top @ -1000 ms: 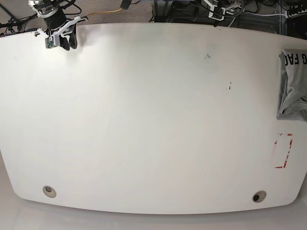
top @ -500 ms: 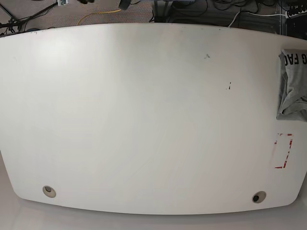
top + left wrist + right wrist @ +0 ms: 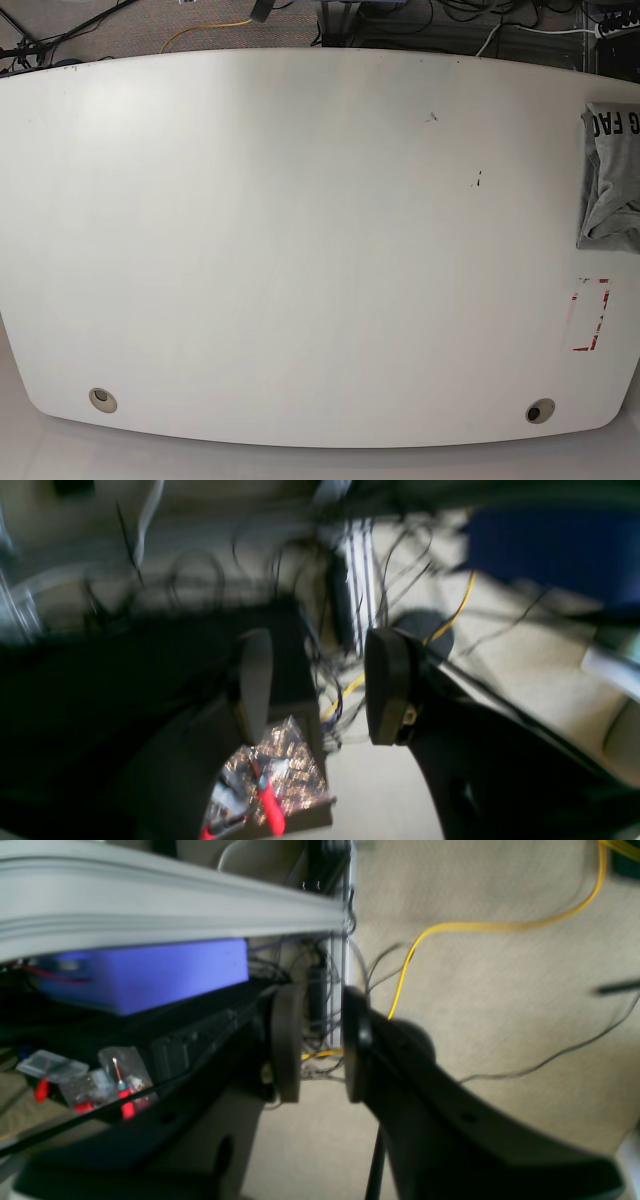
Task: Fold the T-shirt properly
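Both tools, left [image 3: 320, 690] and right [image 3: 320, 1042], gape empty off-table; the T-shirt [image 3: 610, 180] lies folded at the table's [image 3: 300, 250] edge.

Both arms out of base view; black two-finger left gripper [image 3: 320, 685] jaws apart, black two-finger right gripper [image 3: 320, 1045] narrowly parted, nothing held.

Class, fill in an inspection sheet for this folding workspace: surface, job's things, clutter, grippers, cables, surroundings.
Surface: white table, small dark marks, red tape outline near the right edge.
Job's things: grey T-shirt folded at the right edge, partly out of frame.
Clutter: nothing seen on the table.
Grippers: left gripper open, empty; right gripper narrowly open, empty; both off the table.
Cables: yellow cable and dark wires on the floor.
Surroundings: beige carpet.
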`<state>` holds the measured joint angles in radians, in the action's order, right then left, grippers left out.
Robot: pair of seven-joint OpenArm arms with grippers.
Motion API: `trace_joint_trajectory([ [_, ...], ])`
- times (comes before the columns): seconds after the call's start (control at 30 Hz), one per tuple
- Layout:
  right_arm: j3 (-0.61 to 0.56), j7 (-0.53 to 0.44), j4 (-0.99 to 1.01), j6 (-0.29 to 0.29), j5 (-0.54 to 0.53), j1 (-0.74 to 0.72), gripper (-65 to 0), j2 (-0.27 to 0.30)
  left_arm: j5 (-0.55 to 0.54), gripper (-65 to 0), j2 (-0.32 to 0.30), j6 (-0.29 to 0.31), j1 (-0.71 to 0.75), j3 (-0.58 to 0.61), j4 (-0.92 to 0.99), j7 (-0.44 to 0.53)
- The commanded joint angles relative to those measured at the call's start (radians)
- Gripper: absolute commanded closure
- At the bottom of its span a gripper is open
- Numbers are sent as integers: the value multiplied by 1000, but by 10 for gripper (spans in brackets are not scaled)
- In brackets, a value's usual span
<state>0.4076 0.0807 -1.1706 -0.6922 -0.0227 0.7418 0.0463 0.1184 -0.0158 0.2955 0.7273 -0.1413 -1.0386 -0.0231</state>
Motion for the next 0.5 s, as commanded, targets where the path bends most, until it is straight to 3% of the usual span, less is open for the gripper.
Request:
trace_joint_trajectory([
  [0.0, 1, -8, 87, -6, 36, -34, -128, 22, -3, -269, 6, 9, -42, 1, 111, 9],
  [0.13, 0, -14, 215, -2, 94, -121, -128, 25, -1, -268, -23, 9, -148, 2, 254, 9],
  [0.47, 0, -71, 518, 128, 234, -319, -128, 27, -1, -268, -36, 5, -386, 2, 614, 12],
])
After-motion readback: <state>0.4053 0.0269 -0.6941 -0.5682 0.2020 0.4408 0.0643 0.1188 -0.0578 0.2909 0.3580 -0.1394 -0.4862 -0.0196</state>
